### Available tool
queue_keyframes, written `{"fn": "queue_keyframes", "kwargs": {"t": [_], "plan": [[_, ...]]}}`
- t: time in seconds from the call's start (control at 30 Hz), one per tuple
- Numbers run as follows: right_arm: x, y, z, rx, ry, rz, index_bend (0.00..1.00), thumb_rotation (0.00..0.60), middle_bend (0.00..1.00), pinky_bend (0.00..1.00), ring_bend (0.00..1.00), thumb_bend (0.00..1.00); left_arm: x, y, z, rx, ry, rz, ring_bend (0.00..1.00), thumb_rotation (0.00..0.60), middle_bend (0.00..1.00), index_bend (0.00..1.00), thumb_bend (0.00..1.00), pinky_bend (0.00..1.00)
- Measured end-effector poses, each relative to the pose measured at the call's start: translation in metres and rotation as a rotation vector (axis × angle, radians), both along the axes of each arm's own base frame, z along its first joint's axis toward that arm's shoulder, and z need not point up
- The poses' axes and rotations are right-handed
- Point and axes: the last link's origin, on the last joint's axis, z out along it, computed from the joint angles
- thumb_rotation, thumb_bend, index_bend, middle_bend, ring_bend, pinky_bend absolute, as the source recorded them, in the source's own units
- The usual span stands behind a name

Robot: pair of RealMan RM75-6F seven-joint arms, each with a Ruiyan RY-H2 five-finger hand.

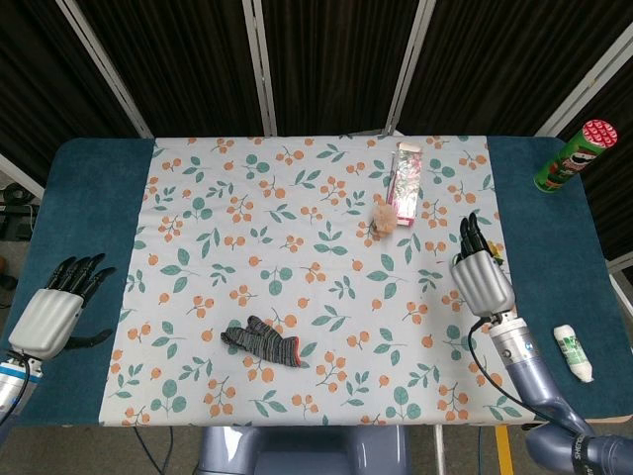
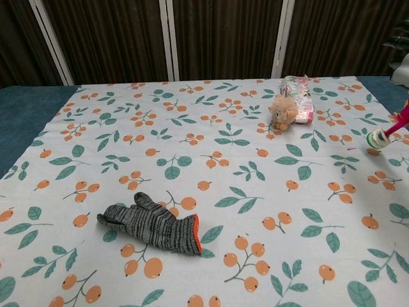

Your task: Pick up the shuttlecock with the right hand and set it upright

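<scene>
The shuttlecock [image 2: 379, 137], with a green and white base and pink feathers, hangs tilted at the far right edge of the chest view, base down-left and off the floral cloth [image 1: 297, 247]. My right hand [image 1: 483, 280] grips it by the feathers; in the head view the hand hides the shuttlecock. In the chest view only an edge of that hand shows, at the top right corner. My left hand [image 1: 49, 312] hovers open above the blue table [image 1: 89, 198] at the far left, holding nothing.
A grey knit glove [image 1: 262, 342] lies front centre on the cloth. A small plush toy [image 1: 386, 215] and a pink packet [image 1: 406, 176] sit at the back right. A green crisp can [image 1: 571, 156] and a white bottle [image 1: 574, 353] lie right of the cloth.
</scene>
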Motion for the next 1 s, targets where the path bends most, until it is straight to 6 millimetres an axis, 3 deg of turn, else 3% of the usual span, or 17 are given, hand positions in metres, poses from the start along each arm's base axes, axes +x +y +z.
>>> {"fn": "queue_keyframes", "kwargs": {"t": [1.0], "plan": [[-0.017, -0.004, -0.003, -0.056, 0.039, -0.032, 0.63, 0.600, 0.33, 0.00, 0.07, 0.43, 0.000, 0.000, 0.000, 0.001, 0.000, 0.000, 0.00, 0.527, 0.00, 0.12, 0.21, 0.00]]}}
